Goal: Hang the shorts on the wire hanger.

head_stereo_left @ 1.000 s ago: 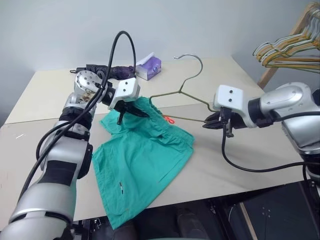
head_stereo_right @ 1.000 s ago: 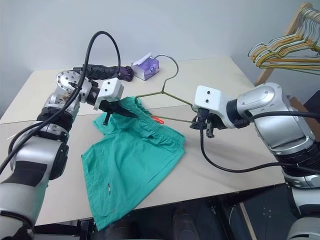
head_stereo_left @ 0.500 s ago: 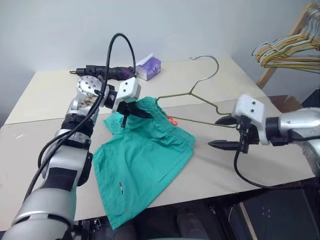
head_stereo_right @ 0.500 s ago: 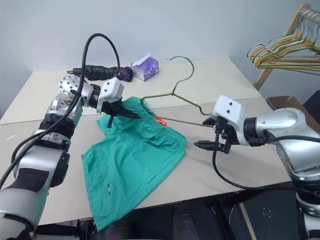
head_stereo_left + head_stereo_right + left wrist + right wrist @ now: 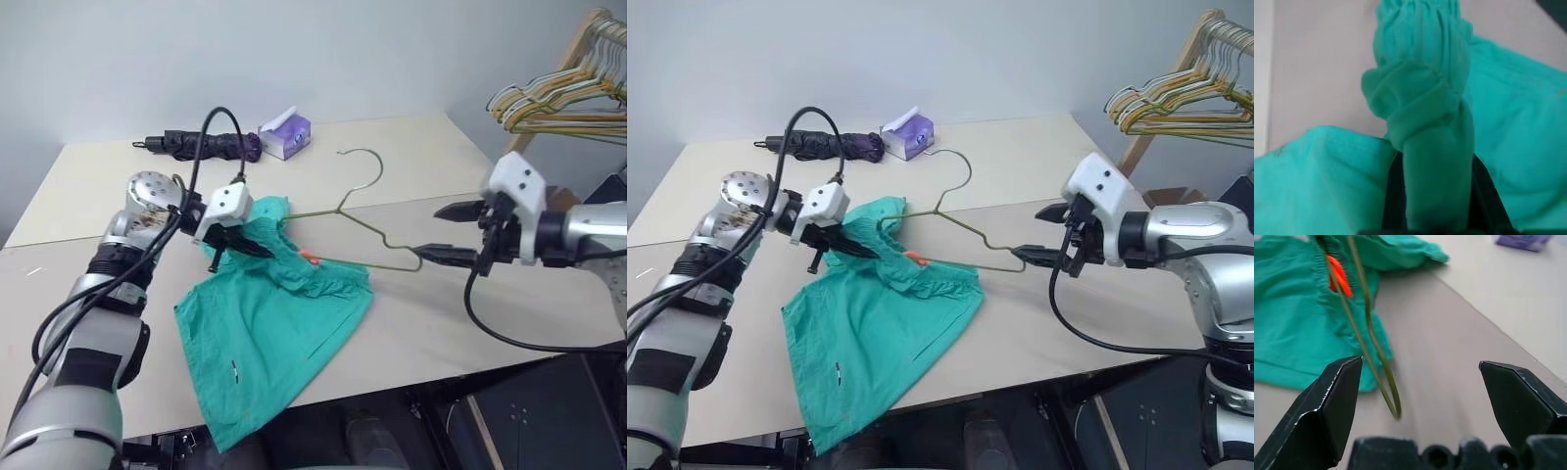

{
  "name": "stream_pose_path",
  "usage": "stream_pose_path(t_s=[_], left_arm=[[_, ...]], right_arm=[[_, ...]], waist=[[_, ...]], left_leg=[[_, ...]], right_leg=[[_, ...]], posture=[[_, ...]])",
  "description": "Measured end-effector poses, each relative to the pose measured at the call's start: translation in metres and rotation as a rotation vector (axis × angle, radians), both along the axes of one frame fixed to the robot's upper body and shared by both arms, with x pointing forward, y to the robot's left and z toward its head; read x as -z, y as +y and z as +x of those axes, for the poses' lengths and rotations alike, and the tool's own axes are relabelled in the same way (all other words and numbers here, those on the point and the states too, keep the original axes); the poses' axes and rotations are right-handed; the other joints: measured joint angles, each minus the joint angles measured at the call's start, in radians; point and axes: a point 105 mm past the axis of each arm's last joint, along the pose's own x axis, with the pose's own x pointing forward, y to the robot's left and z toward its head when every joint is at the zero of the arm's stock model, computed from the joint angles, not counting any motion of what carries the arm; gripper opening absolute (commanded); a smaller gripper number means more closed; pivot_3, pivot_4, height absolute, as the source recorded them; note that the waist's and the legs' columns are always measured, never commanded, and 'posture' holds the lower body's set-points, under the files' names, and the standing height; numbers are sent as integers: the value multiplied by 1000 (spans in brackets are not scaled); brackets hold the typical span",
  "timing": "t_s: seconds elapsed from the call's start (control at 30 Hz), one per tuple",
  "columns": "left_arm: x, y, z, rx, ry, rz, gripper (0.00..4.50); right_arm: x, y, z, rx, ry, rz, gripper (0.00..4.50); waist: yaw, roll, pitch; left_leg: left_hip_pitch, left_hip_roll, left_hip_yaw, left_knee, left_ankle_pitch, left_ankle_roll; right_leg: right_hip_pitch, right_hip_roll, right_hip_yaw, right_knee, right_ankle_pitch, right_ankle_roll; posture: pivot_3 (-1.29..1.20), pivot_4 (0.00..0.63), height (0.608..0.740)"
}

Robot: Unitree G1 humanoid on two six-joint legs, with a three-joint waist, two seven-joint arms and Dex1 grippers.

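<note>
- We judge the step in hand to be threading: one end of the wire hanger (image 5: 364,218) sits tucked in the waistband of the shorts (image 5: 274,328), while its other end pokes out bare toward the right of the frame, so the shorts are not yet hung.
- The shorts lie in the lower left centre of the head view, spread on the table (image 5: 411,323), with one leg drooping over the near edge; the waistband bunches up at centre left, where a small orange tag (image 5: 308,258) shows.
- The hanger lies across the middle of the frame, its hook curling upward near the centre top.
- Our left gripper (image 5: 238,247) at centre left has its jaws pressed together on a gathered wad of waistband; the left wrist view shows the cloth (image 5: 1435,147) rolled tight between the black fingers (image 5: 1393,191).
- Our right gripper (image 5: 453,232) at centre right stands with jaws spread wide and holds nothing; in the right wrist view the hanger's bent end (image 5: 1386,387) lies between the fingers, nearer one, touching neither.
- Next, we reckon, the right jaws must close on the right end of the waistband.
- A folded umbrella (image 5: 201,145) and a tissue pack (image 5: 285,131) sit at the upper left, and a bunch of coloured hangers (image 5: 558,93) hangs at the upper right.
</note>
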Motion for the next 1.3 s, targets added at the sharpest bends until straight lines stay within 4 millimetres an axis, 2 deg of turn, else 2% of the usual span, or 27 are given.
stream_pose_path(t_s=[0.2, 0.43, 0.53, 0.67, 0.9, 1.1, 1.2, 1.3], left_arm=[[-6, -2, 1, -6, -1, -42, 0], [-17, 16, 4, -71, -19, -55, 0], [-23, 19, 7, -95, -31, -85, 0], [-37, 15, 12, -96, -62, -118, 0], [-38, 13, 13, -102, -58, -120, 0], [-38, 12, 13, -103, -58, -121, 0], [-38, 13, 14, -104, -59, -121, 0], [-40, 13, 14, -110, -59, -128, 0]], right_arm=[[8, -11, -2, 26, 50, 2, 4457], [32, -50, -10, 190, 124, 59, 4457], [45, -53, -15, 222, 159, 95, 4457], [67, -30, -12, 223, 193, 217, 4457], [102, 33, -1, 168, 290, 390, 4457], [103, 67, 10, 123, 314, 448, 4457], [110, 77, 16, 126, 327, 449, 3877], [116, 82, 15, 120, 350, 446, 2867]], waist=[[1, 0, 0], [4, 0, 0], [3, 0, 0], [3, 0, 0], [3, 0, 0], [12, 0, 0], [19, 0, 0], [28, 0, 0]], left_leg=[[0, 0, 0, 0, 0, 1], [1, 0, 0, 0, 0, 1], [1, 0, 0, 0, -1, 1], [1, 0, 0, 0, -1, 1], [1, 0, 0, 0, -1, 1], [1, 0, 0, 0, -1, 1], [0, 0, 0, 0, -1, 1], [0, 0, 0, 0, -1, 1]], right_leg=[[0, 0, 0, 0, 0, 0], [0, 1, 0, 0, 0, 0], [0, 1, 1, 0, 0, 0], [1, 1, 1, 0, 0, 0], [0, 1, 1, 0, 0, 0], [0, 1, 1, 0, 0, 0], [0, 1, 1, 0, 0, 0], [0, 1, 1, 0, 0, 0]], posture=[[-168, 33, 740], [-160, 48, 740], [-157, 50, 740], [-154, 50, 740], [-135, 52, 740], [-129, 54, 740], [-124, 55, 740], [-122, 57, 740]])
